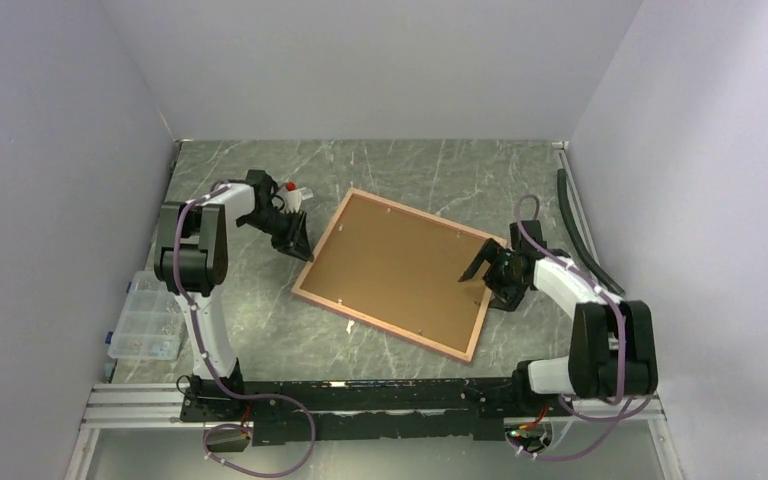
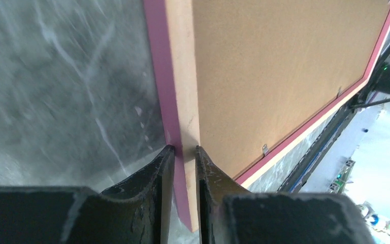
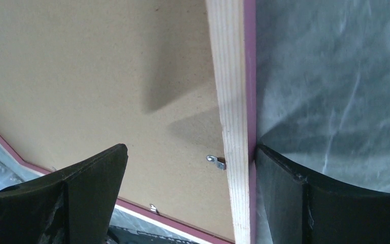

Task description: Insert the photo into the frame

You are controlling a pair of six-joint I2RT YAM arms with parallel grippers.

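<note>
Robot laboratory test cell, enclosed tabletop station.
Plain pale partition walls [image 1: 50, 150] on three sides; marble-pattern tabletop [image 1: 260, 335]; left arm [image 1: 200, 255] and right arm [image 1: 605, 335] bolted to aluminium rail [image 1: 130, 408], bottom; clear compartment box [image 1: 146, 320], lower left.

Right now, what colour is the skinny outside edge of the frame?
Pink, beside pale wood; the frame shows it best in the left wrist view.

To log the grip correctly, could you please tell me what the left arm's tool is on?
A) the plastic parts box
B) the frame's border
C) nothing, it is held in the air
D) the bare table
B: in the left wrist view the left tool pinches the border of the frame between its fingers.
</note>
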